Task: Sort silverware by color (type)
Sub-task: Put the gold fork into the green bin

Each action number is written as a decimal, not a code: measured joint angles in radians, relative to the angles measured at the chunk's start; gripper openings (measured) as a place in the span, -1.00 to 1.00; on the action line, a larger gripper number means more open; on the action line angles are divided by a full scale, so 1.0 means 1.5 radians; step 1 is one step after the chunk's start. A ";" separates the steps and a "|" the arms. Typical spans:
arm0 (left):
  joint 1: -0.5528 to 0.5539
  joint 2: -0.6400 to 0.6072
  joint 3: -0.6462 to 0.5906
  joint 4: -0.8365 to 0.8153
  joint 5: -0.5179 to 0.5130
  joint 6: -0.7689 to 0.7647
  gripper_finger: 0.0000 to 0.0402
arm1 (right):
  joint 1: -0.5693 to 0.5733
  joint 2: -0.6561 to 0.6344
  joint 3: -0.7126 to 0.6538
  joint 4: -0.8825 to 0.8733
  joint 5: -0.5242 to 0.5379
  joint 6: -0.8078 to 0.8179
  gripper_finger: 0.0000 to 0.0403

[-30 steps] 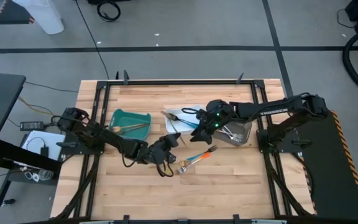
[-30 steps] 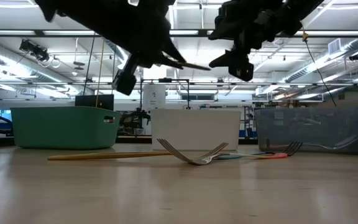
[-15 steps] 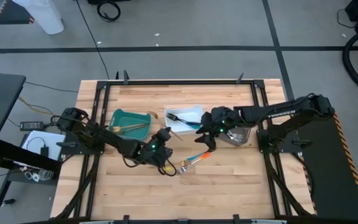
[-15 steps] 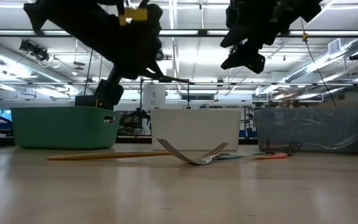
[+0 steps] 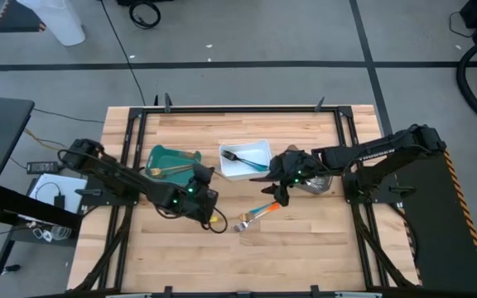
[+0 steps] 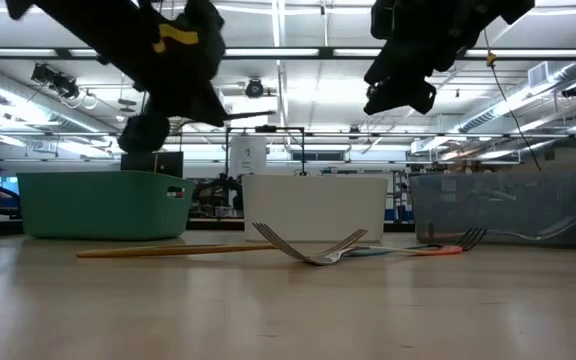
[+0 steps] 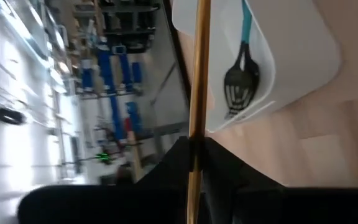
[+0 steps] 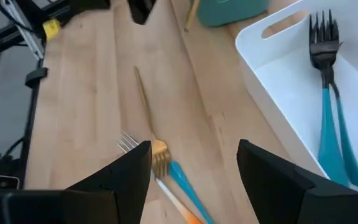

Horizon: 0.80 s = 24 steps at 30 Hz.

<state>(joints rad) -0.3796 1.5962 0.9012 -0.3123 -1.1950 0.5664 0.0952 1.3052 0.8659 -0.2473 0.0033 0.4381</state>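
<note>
Since a second ago our left gripper (image 5: pixel 199 187) has swung back from mid-table toward the teal bin (image 5: pixel 175 161), clamped narrowly on a slim gold utensil handle (image 7: pixel 197 74) bound for the gold pieces there. Our right gripper (image 5: pixel 281 189), fingers spread wide and empty, hovers near the orange-and-blue forks (image 5: pixel 260 213) lying on the table (image 5: pixel 305 240), well placed to take one next.

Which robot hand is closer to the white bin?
The right hand. It hangs just off the white bin toward the grey bin. The left hand sits farther away, nearer the teal bin.
</note>
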 joint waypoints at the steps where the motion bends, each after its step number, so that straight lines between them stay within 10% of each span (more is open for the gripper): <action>1: -0.001 -0.010 0.000 -0.021 0.008 -0.033 -0.82 | 0.004 0.000 0.000 0.000 0.012 -0.002 0.20; 10: 0.014 -0.087 -0.001 -0.198 0.154 -0.289 -0.82 | 0.021 0.000 0.000 -0.010 0.070 0.002 0.20; 24: 0.114 -0.107 -0.001 -0.323 0.324 -0.412 -0.82 | 0.037 0.001 0.000 -0.017 0.091 0.065 0.20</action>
<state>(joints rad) -0.2086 1.4361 0.9005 -0.7973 -0.7085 -0.0520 0.1507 1.3067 0.8658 -0.2721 0.1395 0.5350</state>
